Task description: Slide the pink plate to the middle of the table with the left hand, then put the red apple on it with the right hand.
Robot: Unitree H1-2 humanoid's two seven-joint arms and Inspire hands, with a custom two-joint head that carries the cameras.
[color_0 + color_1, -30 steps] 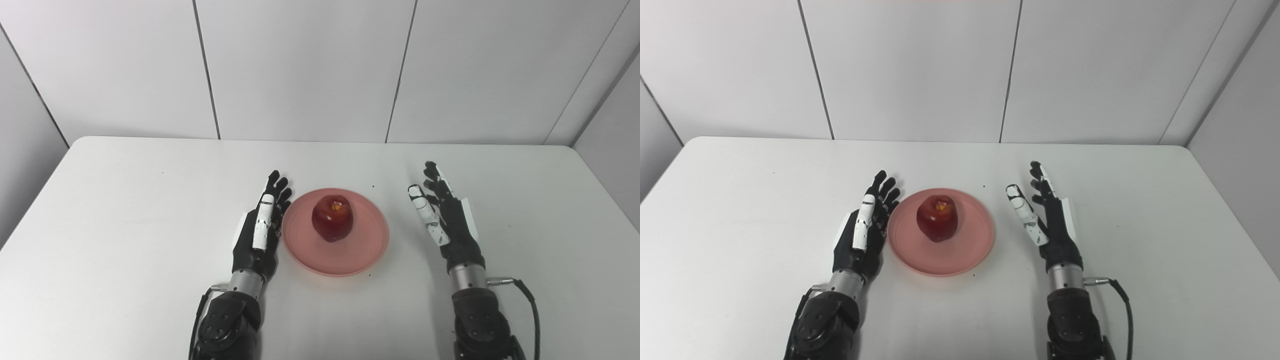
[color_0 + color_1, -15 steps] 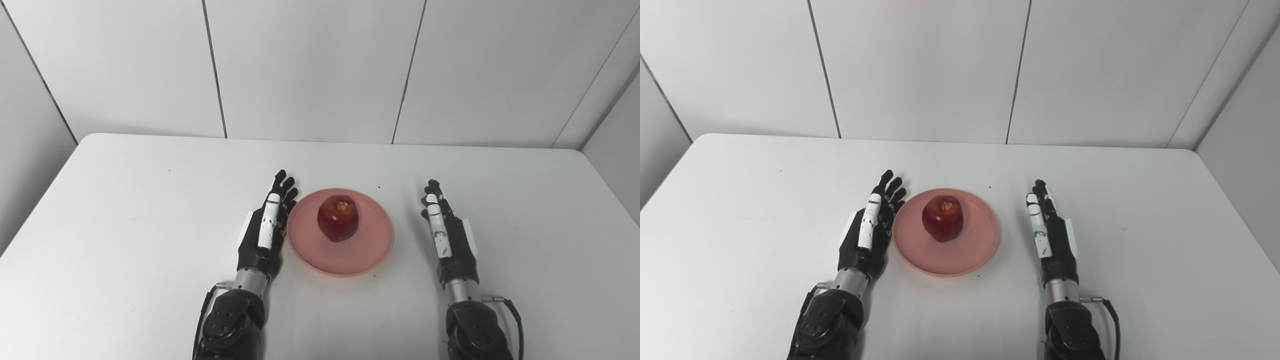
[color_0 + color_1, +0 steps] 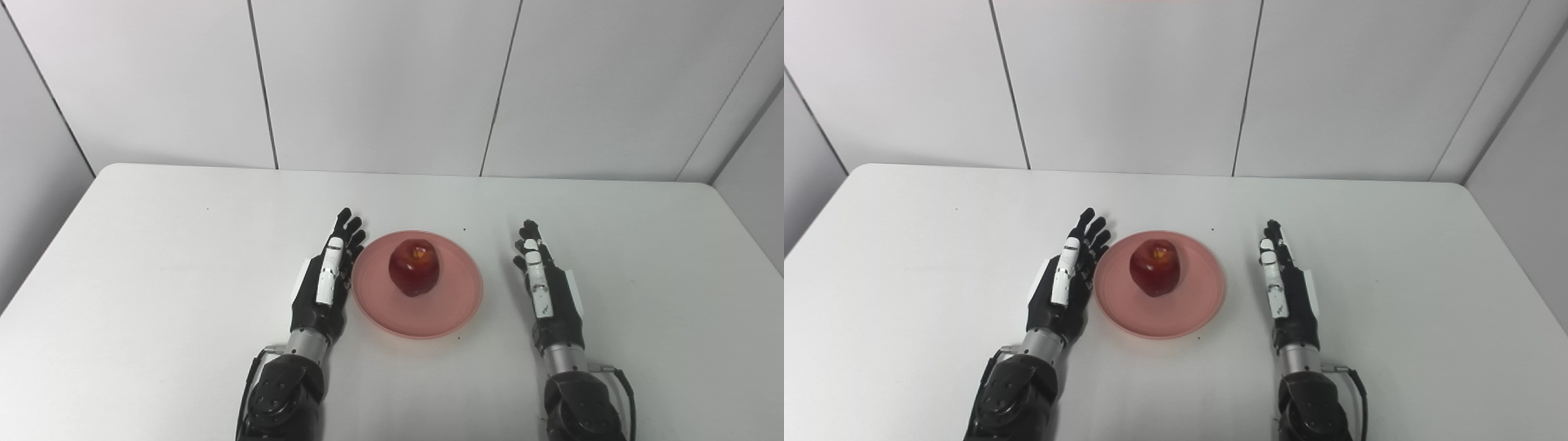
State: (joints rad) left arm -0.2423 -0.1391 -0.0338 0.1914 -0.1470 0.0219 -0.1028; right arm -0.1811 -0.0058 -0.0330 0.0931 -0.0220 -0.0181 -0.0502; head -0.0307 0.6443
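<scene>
So the red apple (image 3: 414,275) is sitting upright on the pink plate (image 3: 453,309), a bit toward 12 o'clock of the plate's centre, and the plate's around the middle of the white table (image 3: 153,275). Left hand (image 3: 323,282) is at the plate's 9 o'clock, just beside the rim, fingers stretched out, holding nothing. Right hand (image 3: 548,288) is out at 3 o'clock, clear of the plate, also released and empty.

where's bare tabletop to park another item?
Bare: the table outside the left hand, outside the right hand, and the far strip between plate and wall. Crowded: the centre, where the pink plate carries the red apple, left hand close against its rim, right hand further off.
</scene>
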